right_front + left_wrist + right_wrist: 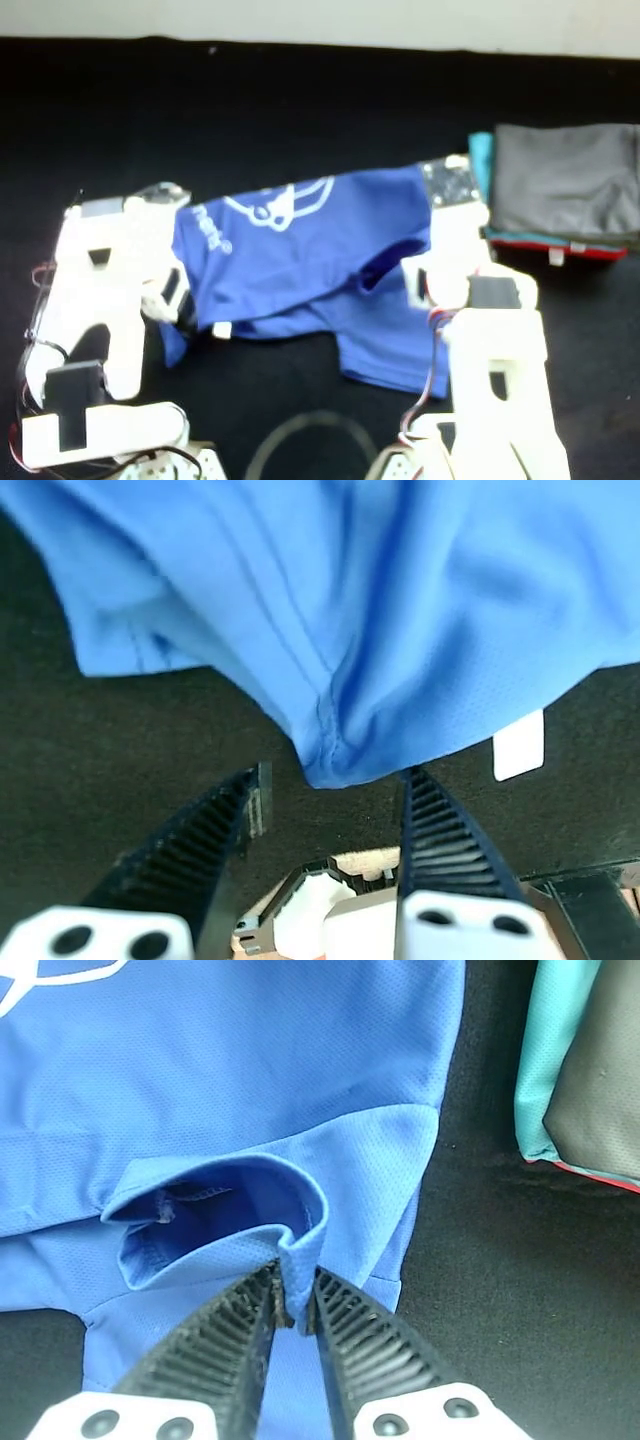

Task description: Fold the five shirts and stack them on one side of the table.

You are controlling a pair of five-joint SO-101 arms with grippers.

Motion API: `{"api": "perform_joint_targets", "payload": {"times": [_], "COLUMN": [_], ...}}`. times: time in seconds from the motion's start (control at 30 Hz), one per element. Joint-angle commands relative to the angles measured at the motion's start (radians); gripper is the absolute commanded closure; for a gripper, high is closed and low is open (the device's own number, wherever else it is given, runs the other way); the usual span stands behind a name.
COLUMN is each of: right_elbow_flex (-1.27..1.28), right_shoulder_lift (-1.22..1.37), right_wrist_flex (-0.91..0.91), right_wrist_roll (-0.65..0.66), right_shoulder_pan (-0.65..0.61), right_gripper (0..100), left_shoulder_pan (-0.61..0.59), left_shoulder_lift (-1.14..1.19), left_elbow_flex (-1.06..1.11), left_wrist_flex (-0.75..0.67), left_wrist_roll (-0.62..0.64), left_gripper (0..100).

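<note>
Right pincer point(293, 1305) pinching shirt point(250, 1080), left pincer point(333, 777) open

The white plastic left arm point(95, 300) rises from its base at the near left edge of the table and bends at the wrist toward the middle. Its left gripper point(335, 780) holds its two black ribbed fingers point(200, 840) spread wide, with a folded edge of the blue fabric shirt point(400, 630) at the gap between the tips and not clamped. The white plastic right arm point(495, 360) stands at the near right, stretched away from its base. Its right gripper point(293, 1300) has its black ribbed jaws closed together, pinching the shirt's sleeve rim between the tips
</note>
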Motion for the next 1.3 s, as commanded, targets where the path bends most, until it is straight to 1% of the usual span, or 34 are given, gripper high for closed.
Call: {"api": "perform_joint_targets", "payload": {"times": [0.0, 0.07, 0.13, 0.3, 0.43, 0.5, 0.67, 0.8, 0.87, 1.07, 1.27], "right_elbow_flex": [0.002, 0.002, 0.002, 0.002, 0.002, 0.002, 0.002, 0.002, 0.002, -0.004, -0.007], "right_shoulder_lift": [-0.028, -0.027, -0.025, -0.025, -0.025, -0.028, -0.033, -0.033, -0.033, -0.033, -0.035], "right_wrist_flex": [-0.013, -0.013, -0.015, -0.035, -0.035, -0.035, -0.03, -0.03, -0.03, -0.033, -0.03], "right_wrist_roll": [-0.005, -0.005, -0.005, -0.005, -0.005, -0.005, -0.005, -0.005, -0.005, -0.005, -0.009], "right_shoulder_pan": [0.012, 0.012, 0.012, 0.012, 0.012, 0.012, 0.012, 0.012, 0.012, 0.012, 0.012], "right_gripper": [99.3, 99.3, 99.3, 99.3, 99.3, 99.3, 99.3, 99.3, 99.3, 99.3, 99.3], "left_shoulder_pan": [-0.031, -0.038, -0.031, 0.042, 0.094, 0.113, 0.124, 0.119, 0.117, 0.119, 0.119], "left_shoulder_lift": [-0.038, -0.038, -0.025, 0.001, 0.001, -0.002, -0.005, -0.005, 0.005, 0.01, 0.012], "left_elbow_flex": [-0.082, -0.125, -0.131, 0.038, 0.185, 0.222, 0.217, 0.17, 0.168, 0.223, 0.243], "left_wrist_flex": [0.069, 0.104, 0.103, -0.051, -0.209, -0.244, -0.244, -0.176, -0.203, -0.345, -0.353], "left_wrist_roll": [0.012, 0.032, 0.035, 0.035, 0.032, 0.032, 0.035, 0.035, 0.035, 0.037, 0.035], "left_gripper": [80, 80, 80, 80, 80, 80, 80, 80, 80, 80, 80]}}
